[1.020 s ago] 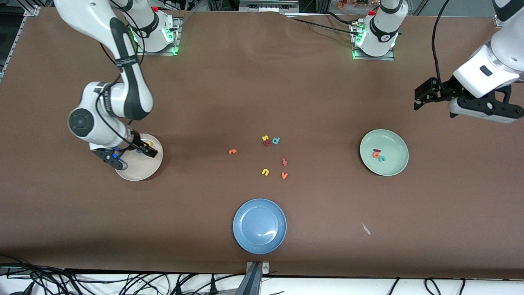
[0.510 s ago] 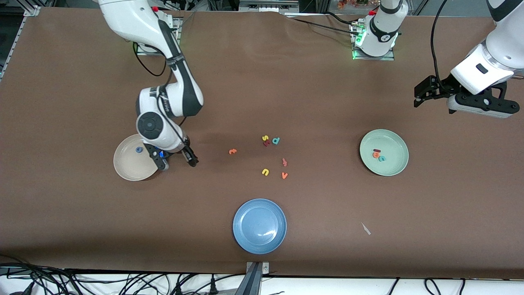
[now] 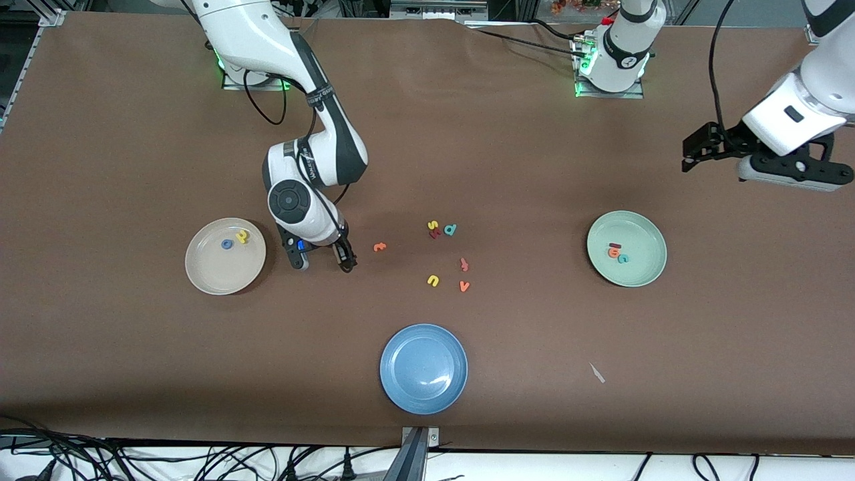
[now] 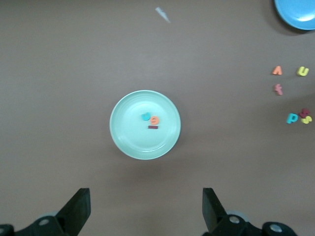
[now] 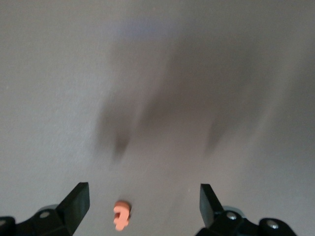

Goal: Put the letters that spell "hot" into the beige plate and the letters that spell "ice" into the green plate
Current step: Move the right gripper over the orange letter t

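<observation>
Brown cloth covers the whole surface (image 3: 507,167). From the front, the beige plate (image 3: 210,274) sits at nine o'clock, holding the blue "o" (image 3: 227,244) and yellow "h" (image 3: 242,235). The right hand (image 3: 322,259), fingers apart and empty, is low over the cloth between that plate and the orange "t" (image 3: 379,247). Spare letters (image 3: 449,257) lie scattered mid-surface; the blue plate (image 3: 423,369) is at six o'clock. The green plate (image 3: 644,267) at three o'clock holds the "i" (image 3: 614,245), "e" (image 3: 613,252) and "c" (image 3: 623,258). The left hand (image 3: 735,157) waits high over bare cloth.

Left wrist: spread fingers (image 4: 78,209) frame the green plate (image 4: 128,142) with its three letters.

Right wrist: spread fingers (image 5: 76,201) hang over the cloth, the "t" (image 5: 121,215) between them.
</observation>
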Action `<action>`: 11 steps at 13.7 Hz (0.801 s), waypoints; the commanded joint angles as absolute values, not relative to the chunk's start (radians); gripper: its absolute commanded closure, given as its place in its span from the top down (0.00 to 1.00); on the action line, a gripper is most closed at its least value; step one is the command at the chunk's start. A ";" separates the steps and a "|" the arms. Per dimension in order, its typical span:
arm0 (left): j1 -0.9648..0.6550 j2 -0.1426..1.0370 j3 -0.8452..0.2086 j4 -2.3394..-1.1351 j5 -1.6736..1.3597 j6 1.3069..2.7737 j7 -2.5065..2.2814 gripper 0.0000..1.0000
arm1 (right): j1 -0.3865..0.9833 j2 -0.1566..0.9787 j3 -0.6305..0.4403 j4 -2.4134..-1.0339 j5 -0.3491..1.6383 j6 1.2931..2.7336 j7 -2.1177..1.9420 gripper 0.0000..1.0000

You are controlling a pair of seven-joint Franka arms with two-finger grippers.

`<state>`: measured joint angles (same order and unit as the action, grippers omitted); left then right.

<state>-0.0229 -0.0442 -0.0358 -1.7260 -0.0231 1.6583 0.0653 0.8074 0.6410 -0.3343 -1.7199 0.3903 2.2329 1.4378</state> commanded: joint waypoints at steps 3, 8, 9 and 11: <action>-0.011 -0.051 -0.041 -1.706 0.002 1.614 0.066 1.00 | 0.847 0.695 -0.328 -1.666 0.407 2.235 1.546 0.99; -0.020 -0.051 -0.049 -1.703 0.003 1.606 0.066 1.00 | 0.879 0.735 -0.330 -1.621 0.391 2.252 1.585 0.98; -0.021 -0.051 -0.049 -1.703 0.003 1.606 0.066 1.00 | 0.879 0.735 -0.330 -1.621 0.377 2.253 1.585 0.98; -0.020 -0.051 -0.048 -1.703 0.005 1.605 0.067 1.00 | 0.880 0.744 -0.330 -1.621 0.373 2.260 1.582 0.98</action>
